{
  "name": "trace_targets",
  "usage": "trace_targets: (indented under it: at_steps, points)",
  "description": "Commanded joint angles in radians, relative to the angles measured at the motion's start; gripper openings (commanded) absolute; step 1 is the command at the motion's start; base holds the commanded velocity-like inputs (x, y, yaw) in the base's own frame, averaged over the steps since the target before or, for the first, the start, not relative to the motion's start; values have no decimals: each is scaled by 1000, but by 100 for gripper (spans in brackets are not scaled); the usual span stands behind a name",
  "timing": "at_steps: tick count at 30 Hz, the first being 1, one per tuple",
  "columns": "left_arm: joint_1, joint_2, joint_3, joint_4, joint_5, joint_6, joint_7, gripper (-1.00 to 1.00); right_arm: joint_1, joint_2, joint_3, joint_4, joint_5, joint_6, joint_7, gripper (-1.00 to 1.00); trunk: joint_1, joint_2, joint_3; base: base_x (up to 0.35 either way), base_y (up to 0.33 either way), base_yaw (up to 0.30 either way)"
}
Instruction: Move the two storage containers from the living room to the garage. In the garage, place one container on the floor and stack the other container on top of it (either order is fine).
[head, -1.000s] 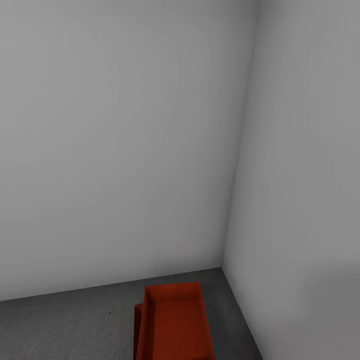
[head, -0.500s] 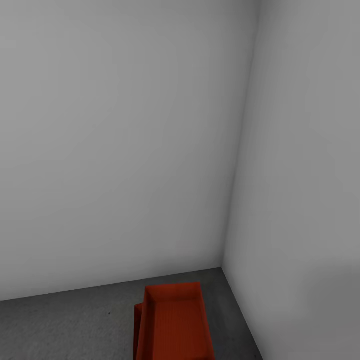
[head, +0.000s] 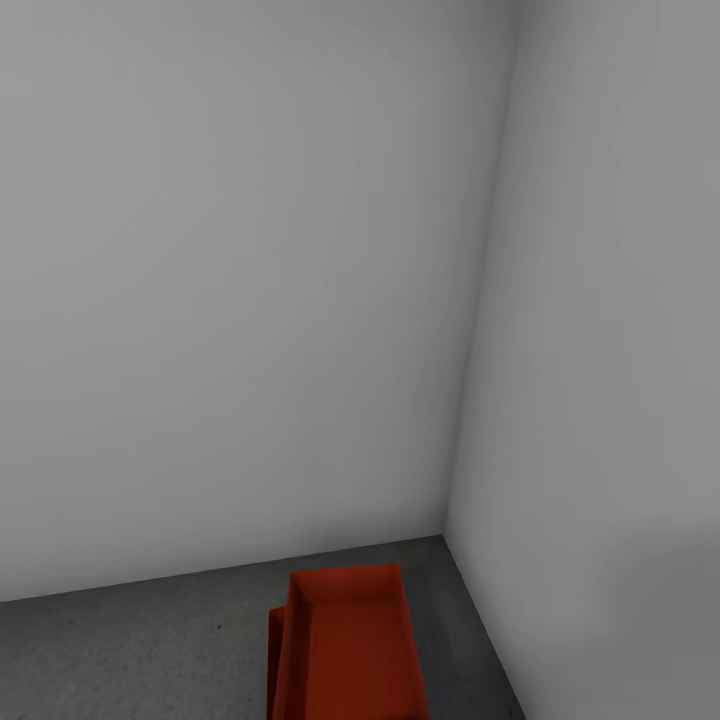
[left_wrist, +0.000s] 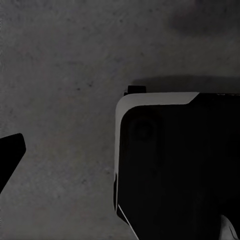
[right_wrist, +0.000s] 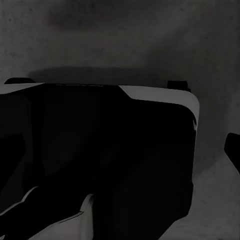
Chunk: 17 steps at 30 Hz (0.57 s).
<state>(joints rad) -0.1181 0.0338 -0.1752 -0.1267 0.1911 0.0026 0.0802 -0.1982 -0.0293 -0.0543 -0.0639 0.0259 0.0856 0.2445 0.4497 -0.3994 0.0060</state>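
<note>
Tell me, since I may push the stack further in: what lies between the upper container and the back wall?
Only bare dark grey floor in the head view, between the upper container and the back wall.

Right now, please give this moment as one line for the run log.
place: garage corner, grey walls | floor: dark grey | bins: top bin stacked on lower bin, offset | arms: hang over floor, robot base below

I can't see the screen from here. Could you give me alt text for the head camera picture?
Two orange-red storage containers, the upper container stacked slightly askew on the lower container, sit on the dark grey floor in a corner between two plain pale grey walls, cut off by the picture's bottom edge.
</note>
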Motion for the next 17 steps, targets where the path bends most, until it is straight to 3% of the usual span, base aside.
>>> trace_targets:
  at_steps: [1,17]
  points:
    - [0,0,-9,-1,10,0,4,100,0,0,-6,-2,3,6,4,100,0,-1,0,0,0,0]
    - [0,1,-9,-1,10,-1,6,100,0,0,-6,-2,3,6,4,100,0,-1,0,0,0,0]
